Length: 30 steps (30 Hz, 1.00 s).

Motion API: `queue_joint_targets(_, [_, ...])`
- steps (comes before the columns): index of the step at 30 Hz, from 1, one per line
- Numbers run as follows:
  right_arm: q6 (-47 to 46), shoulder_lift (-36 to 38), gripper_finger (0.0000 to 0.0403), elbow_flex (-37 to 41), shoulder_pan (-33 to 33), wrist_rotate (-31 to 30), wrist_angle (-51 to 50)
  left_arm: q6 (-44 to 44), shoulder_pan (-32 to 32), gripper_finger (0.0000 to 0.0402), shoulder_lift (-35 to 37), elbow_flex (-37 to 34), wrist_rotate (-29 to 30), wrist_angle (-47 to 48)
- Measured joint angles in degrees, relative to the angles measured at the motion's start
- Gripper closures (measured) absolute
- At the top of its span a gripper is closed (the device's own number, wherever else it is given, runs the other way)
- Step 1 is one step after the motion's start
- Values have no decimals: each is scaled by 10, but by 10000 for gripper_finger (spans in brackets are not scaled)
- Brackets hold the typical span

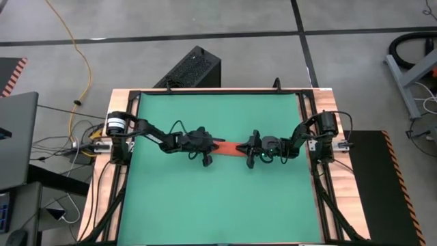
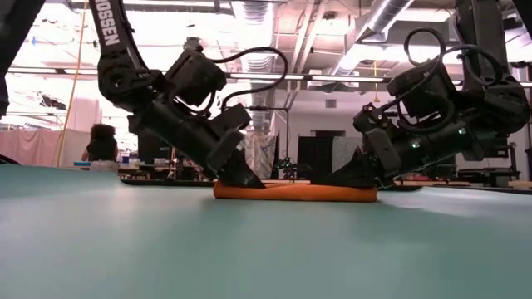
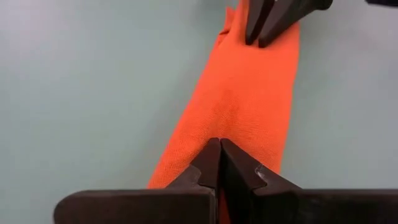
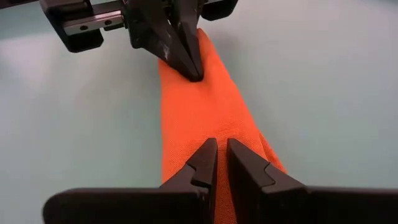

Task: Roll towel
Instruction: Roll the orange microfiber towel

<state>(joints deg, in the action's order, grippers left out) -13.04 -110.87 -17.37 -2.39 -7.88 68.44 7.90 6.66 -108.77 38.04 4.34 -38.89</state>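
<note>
The towel (image 1: 231, 147) lies near the middle of the green mat (image 1: 218, 198) as a long, narrow orange-red strip, folded flat, stretched between the two arms. The left gripper (image 1: 207, 159) is down at one end of it, its fingers pressed tight together with their tips on the cloth; from the left wrist view the fingertips (image 3: 219, 163) meet in a single seam on the fabric, though I cannot tell whether any cloth is pinched between them. The right gripper (image 1: 250, 162) is down at the other end, its fingers (image 4: 205, 163) nearly together with a thin slit between them, tips on the towel. From table height the strip looks low and flat, both grippers leaning in on its ends. A person (image 2: 101, 143) stands far back in the room
</note>
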Motion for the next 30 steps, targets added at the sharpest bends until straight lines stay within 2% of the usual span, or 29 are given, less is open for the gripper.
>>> queue_joint_targets(9, [0,0,345,0,-1,0,-4,36,-12,401,1,1,-5,47])
queue_joint_targets(17, [8,-1,345,1,-7,7,46,54,-21,401,5,0,-11,42])
queue_joint_targets(25, [8,3,345,1,-7,9,75,51,-22,402,75,-2,-42,62])
queue_joint_targets(30, [13,42,345,2,-7,9,53,31,-22,402,121,-1,-13,105])
